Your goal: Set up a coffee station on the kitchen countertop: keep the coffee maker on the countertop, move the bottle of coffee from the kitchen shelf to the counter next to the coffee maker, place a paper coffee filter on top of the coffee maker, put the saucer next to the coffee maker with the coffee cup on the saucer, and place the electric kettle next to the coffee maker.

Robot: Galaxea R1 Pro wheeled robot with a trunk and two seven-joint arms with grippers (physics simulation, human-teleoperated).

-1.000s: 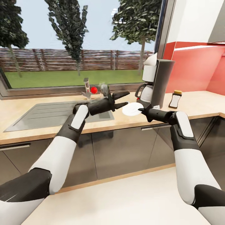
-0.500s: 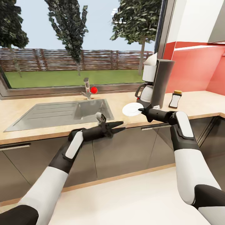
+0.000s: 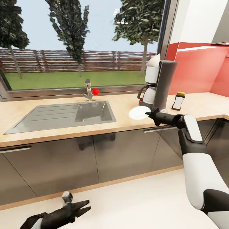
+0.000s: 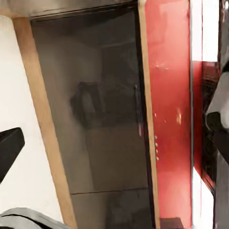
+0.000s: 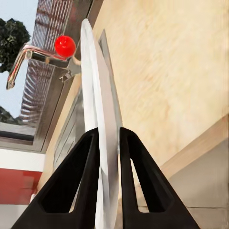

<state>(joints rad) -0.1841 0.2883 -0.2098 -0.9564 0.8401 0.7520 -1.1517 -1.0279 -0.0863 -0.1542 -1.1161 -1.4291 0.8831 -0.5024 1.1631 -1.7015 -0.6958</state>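
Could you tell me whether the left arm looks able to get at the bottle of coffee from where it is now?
Probably not as things stand: the left pincer hangs low by the floor, below the kitchen countertop, while the bottle of coffee stands beyond the coffee maker.

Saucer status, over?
Right tool shut on saucer, held above the kitchen countertop beside the coffee maker. Left tool open, low by the floor. Nothing blocking.

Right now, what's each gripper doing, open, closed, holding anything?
Left gripper: open, holding nothing, hanging low near the floor.
Right gripper: closed on the saucer, fingers pinching its rim above the countertop.
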